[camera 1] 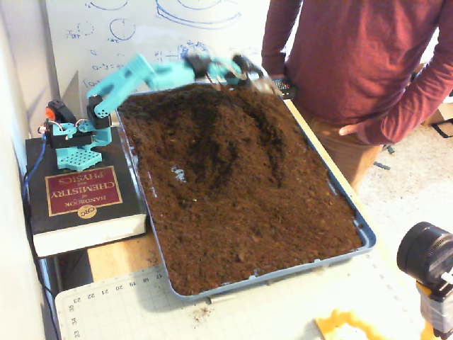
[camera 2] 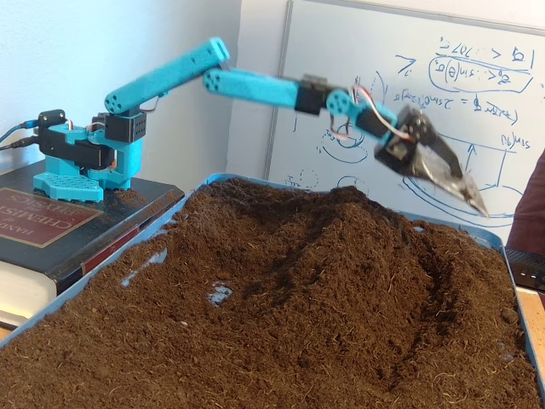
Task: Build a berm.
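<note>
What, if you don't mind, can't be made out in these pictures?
- Gripper: motion-blurred in both fixed views; open or shut is unclear.
- Whether it carries soil: too blurred in both.
- Person: head cut off by the top edge.
- Whiteboard writing: too small to read.
- Tray floor under the berm: buried.
</note>
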Tool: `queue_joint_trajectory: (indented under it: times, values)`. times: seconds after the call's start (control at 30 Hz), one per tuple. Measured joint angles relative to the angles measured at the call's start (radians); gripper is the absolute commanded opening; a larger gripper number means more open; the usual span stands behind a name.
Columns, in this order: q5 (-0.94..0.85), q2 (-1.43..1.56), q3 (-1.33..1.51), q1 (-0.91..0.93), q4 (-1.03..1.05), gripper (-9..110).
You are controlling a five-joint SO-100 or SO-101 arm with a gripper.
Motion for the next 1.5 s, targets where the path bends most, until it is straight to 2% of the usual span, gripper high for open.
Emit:
queue_joint_trajectory:
  times: [0.17,0.43,0.93,1.5]
  values:
    - [0.000,-0.305,-0.321,0.023,0.000,0]
    - [0.003,-0.436,-0.348,0.034,0.000,0]
    - [0.014,-0.048,0.319,0.032,-0.012,0]
    - [0.015,0.213,0.706,0.026,-0.015,0]
